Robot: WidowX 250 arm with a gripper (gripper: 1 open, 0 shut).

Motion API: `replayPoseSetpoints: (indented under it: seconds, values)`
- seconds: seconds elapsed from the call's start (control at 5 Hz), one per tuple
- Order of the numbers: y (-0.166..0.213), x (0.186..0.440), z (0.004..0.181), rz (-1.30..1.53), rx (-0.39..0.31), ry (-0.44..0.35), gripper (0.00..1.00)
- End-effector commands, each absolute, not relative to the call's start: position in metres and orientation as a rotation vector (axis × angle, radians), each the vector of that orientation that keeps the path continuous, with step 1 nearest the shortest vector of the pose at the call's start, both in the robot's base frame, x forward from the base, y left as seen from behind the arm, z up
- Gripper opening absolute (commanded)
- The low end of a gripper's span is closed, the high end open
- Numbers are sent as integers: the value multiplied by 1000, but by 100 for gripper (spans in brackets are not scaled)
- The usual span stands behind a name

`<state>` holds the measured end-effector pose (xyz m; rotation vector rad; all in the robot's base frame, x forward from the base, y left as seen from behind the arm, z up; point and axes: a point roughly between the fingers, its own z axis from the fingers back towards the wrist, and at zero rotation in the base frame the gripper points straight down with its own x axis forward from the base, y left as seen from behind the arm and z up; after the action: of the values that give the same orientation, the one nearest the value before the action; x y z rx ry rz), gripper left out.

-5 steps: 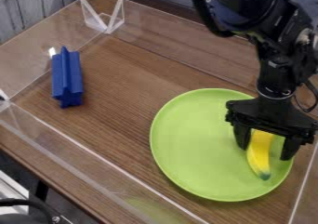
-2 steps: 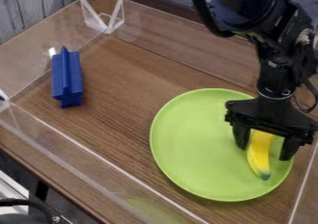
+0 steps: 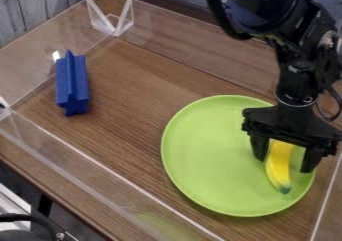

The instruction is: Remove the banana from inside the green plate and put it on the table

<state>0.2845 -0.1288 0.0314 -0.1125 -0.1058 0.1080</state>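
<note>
The yellow banana (image 3: 279, 170) lies inside the green plate (image 3: 207, 155), near its right rim. My black gripper (image 3: 285, 156) points straight down over the banana, open, with one finger on each side of the fruit's upper end. The fingers reach down to plate level, and the banana's lower half sticks out toward the front. The dark wooden table (image 3: 147, 85) carries the plate at the lower right.
A blue rectangular block (image 3: 71, 82) lies on the table at the left. Clear acrylic walls (image 3: 110, 17) border the table at the back and along the front left edge. Bare wood spans the space between block and plate.
</note>
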Motion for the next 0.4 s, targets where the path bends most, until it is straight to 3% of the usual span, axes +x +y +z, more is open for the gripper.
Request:
replayPoseSetpoints:
  seconds: [0.0, 0.2]
  values:
    - [-137, 294, 54, 90, -146, -177, 100]
    - [-138, 295, 55, 91, -147, -180, 100]
